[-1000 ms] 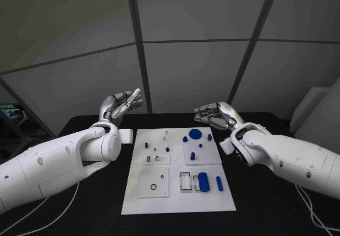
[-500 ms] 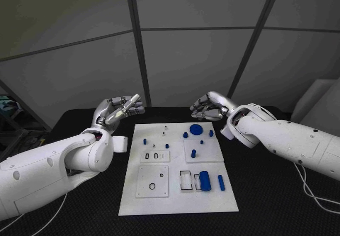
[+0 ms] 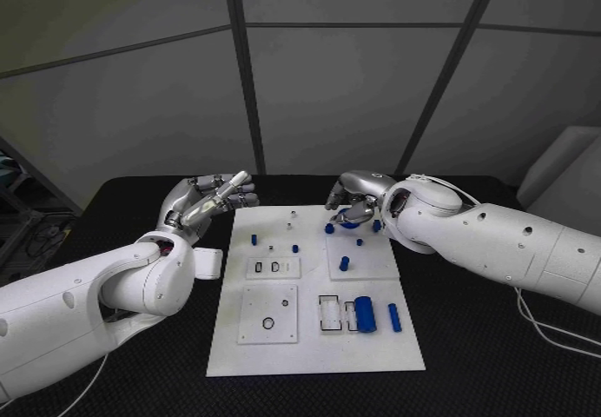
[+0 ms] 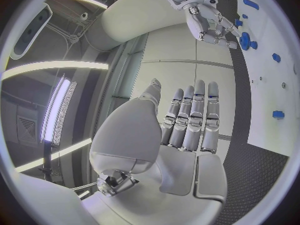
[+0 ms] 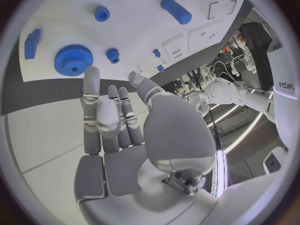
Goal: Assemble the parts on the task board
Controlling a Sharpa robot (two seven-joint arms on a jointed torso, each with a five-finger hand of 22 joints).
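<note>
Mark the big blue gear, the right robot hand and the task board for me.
big blue gear (image 5: pixel 74 60), right wrist view, toothed face.
right robot hand (image 3: pixel 354 201), head view, knuckles.
task board (image 3: pixel 313 352), head view, bare near edge.

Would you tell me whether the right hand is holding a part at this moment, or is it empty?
Empty. The right hand has its fingers partly curled with nothing between them, hovering over the far end of the task board near the large blue gear.

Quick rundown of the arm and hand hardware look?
Both arms are glossy white rounded shells with small dark dots. The left arm and right arm each end in a silver metallic many-fingered robot hand: left hand, right hand. A thin white cable trails on the table by the right arm.
</note>
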